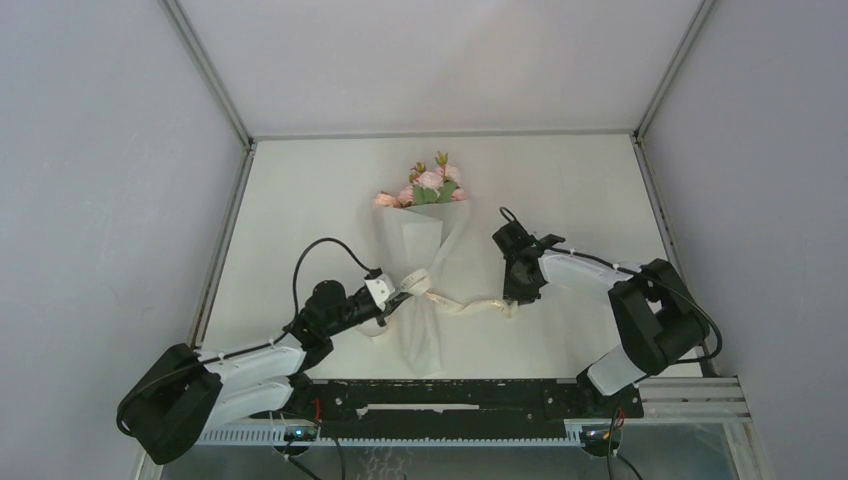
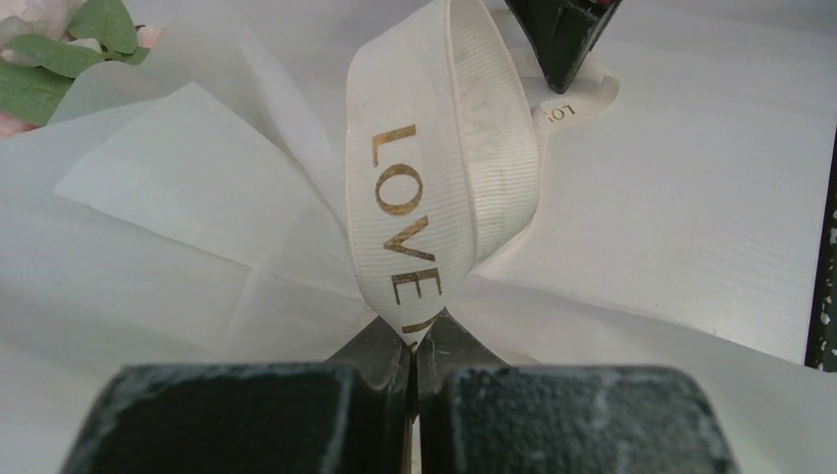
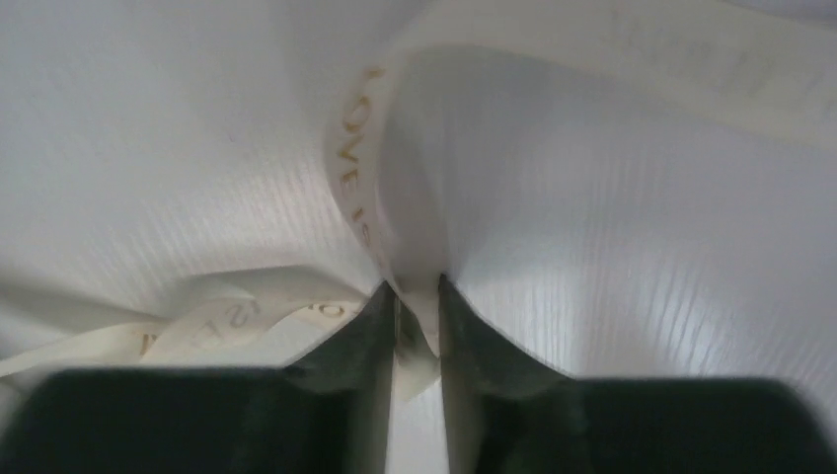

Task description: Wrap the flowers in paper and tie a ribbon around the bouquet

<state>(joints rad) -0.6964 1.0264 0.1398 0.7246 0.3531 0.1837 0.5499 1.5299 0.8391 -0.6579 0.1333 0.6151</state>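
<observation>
From above we see the bouquet (image 1: 428, 250) lying mid-frame. Only the wrist views show the grips: the left gripper (image 2: 413, 346) pinches the ribbon (image 2: 424, 197) tight, and the right gripper (image 3: 417, 301) straddles it — clamped or not, we cannot tell.

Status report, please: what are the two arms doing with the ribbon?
Left pincer shut on ribbon loop. Right pincer parted, ribbon between its jaws. Ribbon lies across bouquet, untied. Nothing blocking.

We see our left end effector (image 2: 410, 357) at 6 o'clock pinched tight on a loop of the ribbon (image 2: 395, 197), its gold LOVE lettering facing us. The paper (image 2: 178, 188) spreads toward 9 o'clock, the flowers (image 2: 59, 39) peek in at 10, and the dark tip of the right end effector (image 2: 563, 54) hangs at 1 over the surface (image 2: 711, 178).
</observation>
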